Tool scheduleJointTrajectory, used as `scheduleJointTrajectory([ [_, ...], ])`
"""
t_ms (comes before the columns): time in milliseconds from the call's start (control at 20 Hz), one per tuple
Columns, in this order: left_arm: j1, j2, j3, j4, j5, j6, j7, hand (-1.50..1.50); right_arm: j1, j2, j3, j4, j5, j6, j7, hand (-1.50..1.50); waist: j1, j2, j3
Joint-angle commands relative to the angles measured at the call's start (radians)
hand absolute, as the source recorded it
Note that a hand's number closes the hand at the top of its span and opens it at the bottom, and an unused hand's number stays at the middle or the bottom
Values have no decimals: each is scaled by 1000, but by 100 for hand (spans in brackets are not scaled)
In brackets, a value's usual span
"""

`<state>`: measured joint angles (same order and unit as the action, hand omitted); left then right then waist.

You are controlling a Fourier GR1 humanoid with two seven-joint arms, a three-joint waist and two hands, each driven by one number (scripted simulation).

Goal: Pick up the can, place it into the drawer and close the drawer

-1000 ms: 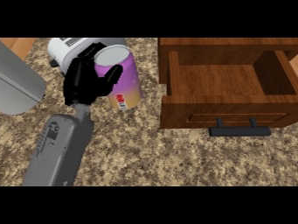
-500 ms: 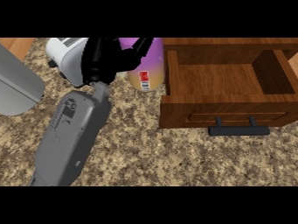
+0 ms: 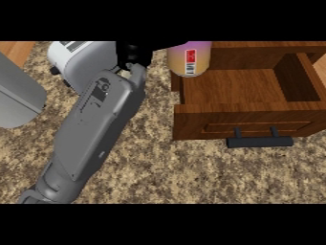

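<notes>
Head view, steeply down on a speckled stone tabletop (image 3: 193, 177). At far left, a large grey slab-like form (image 3: 6, 91) fills the corner; whether it belongs to the robot cannot be told. Next to it a white appliance (image 3: 81, 60) stands at the top edge. A grey forearm (image 3: 94, 124) runs up from the lower edge and ends in a black hand (image 3: 134, 52), only its lower part in view under the top band. By the rig's account of sides this arm, at the view's left, would be the left, though that is a judgement. How its fingers sit cannot be told from what shows.

Just right of the hand hangs the can (image 3: 190, 57), pink to orange with a red label, its lower end over the left wall of the open wooden drawer (image 3: 243, 88). A second ago the can was well left of the drawer, beside the appliance, with the black hand wrapped around it; half a second ago it was raised and nearer. It has now reached the drawer's edge, so the carry is nearly done. What remains, by judgement: lower it inside, release, then push the dark handle (image 3: 259, 141) to close.
</notes>
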<state>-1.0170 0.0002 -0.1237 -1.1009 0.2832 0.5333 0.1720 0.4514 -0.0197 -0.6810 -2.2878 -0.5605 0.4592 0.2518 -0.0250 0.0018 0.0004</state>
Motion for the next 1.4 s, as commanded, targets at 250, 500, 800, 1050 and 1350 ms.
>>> scheduleJointTrajectory([
  [250, -176, 0, -65, 211, 123, 53, -77, 150, -65, 19, 58, -5, 83, -49, 14, -150, -2, 3, 0],
  [500, -269, 0, -107, 323, 223, 90, -114, 150, -58, 8, 12, 59, 63, 27, -36, -150, -18, 4, 1],
  [800, -318, 0, -148, 455, 313, 74, -207, 150, -59, -45, -29, 11, -46, -11, 36, -150, -34, 8, 1],
  [1050, -312, 0, -289, 438, 413, 171, -206, 150, -38, -5, 2, 14, 10, 18, 0, -150, -34, 5, 1],
  [1350, -326, 0, -347, 484, 521, 180, -247, 150, -64, -12, 4, 21, 4, 8, 11, -150, -51, 10, 1],
])
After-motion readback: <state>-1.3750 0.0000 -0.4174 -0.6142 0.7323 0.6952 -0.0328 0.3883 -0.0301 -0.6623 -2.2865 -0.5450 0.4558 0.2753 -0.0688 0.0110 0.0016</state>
